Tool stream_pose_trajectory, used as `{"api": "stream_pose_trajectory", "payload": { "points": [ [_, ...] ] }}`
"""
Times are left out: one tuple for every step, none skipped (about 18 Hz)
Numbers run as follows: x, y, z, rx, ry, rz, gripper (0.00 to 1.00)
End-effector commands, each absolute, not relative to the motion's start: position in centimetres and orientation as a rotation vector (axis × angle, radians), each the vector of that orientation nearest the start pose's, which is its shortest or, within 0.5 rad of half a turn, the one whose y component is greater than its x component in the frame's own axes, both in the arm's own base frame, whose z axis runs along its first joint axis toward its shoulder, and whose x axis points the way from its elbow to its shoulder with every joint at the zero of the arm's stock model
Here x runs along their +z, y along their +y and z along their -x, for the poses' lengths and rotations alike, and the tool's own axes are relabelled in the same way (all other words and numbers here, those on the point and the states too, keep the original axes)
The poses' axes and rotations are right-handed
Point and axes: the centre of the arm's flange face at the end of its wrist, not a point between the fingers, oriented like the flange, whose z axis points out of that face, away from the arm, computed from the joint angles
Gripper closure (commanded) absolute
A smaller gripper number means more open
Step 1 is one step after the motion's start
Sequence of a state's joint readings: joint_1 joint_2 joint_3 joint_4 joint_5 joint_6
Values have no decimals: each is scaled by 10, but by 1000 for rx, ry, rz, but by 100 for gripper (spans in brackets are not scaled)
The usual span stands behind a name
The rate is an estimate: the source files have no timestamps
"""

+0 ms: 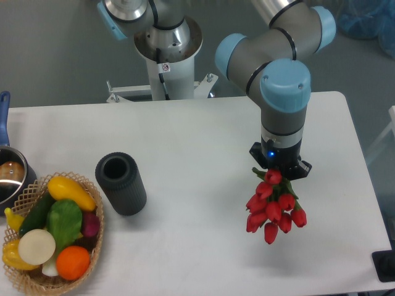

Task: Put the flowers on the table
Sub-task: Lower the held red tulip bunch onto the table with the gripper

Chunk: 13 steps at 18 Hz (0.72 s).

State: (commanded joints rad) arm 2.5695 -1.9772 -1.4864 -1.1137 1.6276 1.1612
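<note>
The flowers (273, 208), a bunch of red tulip buds, hang below my gripper (280, 168) over the right part of the white table (197, 135). The gripper is shut on the flowers at the stem end, and its fingers are mostly hidden under the arm's wrist. The buds point down and toward the camera; a faint shadow lies on the tabletop below them. The buds hang clear of the table.
A dark ribbed cylindrical vase (120, 183) stands left of centre. A wicker basket (24, 197) of fruit and vegetables sits at the front left corner. A pot (9, 176) with a blue handle is at the left edge. The robot base (166, 49) stands behind the table.
</note>
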Motion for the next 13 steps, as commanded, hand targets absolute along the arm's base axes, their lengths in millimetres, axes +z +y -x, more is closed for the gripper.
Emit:
{"api": "stream_pose_trajectory", "payload": {
  "points": [
    [338,463,479,215,253,3114,90],
    [333,464,478,204,258,3117,89],
    [326,467,477,196,266,3119,89],
    [322,469,476,202,270,3116,89],
    [315,471,475,198,273,3117,89],
    [309,474,472,203,282,3116,89],
    [302,481,469,211,298,3110,89],
    [295,485,467,209,298,3110,88],
    [284,489,466,190,288,3118,85],
    [276,496,461,176,284,3123,83],
    [270,501,456,162,285,3128,79],
    [264,504,450,148,300,3130,77],
    [262,505,449,144,303,3132,73]
  ]
}}
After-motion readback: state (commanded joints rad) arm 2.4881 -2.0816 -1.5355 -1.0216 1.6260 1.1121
